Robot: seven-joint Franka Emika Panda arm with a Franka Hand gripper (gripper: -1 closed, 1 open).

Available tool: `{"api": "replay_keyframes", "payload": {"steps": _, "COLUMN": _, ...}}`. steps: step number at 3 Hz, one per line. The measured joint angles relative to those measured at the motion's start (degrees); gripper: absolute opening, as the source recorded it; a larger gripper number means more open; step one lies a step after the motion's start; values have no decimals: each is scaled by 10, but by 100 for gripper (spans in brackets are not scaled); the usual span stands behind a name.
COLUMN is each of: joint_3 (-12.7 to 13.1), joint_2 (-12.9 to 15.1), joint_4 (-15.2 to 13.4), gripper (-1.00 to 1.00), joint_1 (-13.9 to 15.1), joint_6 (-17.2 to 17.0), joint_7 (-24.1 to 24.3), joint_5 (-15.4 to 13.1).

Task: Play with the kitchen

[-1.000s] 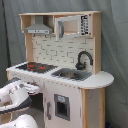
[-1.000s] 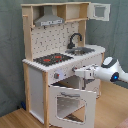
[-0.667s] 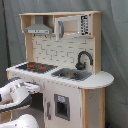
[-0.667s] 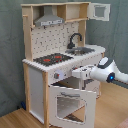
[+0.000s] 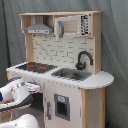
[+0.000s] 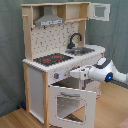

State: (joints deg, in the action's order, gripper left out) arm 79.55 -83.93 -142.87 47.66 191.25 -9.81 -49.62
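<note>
Kitchen (image 6: 60, 60), filling the frame's centre, has its oven door (image 6: 70, 104) swung open sideways; the gripper (image 6: 75, 74) is aimed at the front panel, finger state indiscernible. Gentle, square contact is advised.

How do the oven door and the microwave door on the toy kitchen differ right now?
The oven door sits low, under the stovetop, and hangs open, swung outward in the second exterior view. The microwave door sits at the top of the kitchen and is swung open sideways. The oven door is clearly larger than the microwave door. Both are white-framed with a window.
</note>
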Motion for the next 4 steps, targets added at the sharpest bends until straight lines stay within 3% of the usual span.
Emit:
{"api": "replay_keyframes", "payload": {"steps": 3, "joint_3": 2, "joint_2": 0, "joint_4": 5, "gripper": -100, "joint_1": 2, "joint_6": -1, "joint_7": 164, "joint_5": 3}}
{"api": "replay_keyframes", "payload": {"steps": 4, "joint_3": 2, "joint_2": 0, "joint_4": 5, "gripper": -100, "joint_1": 2, "joint_6": -1, "joint_7": 238, "joint_5": 4}}
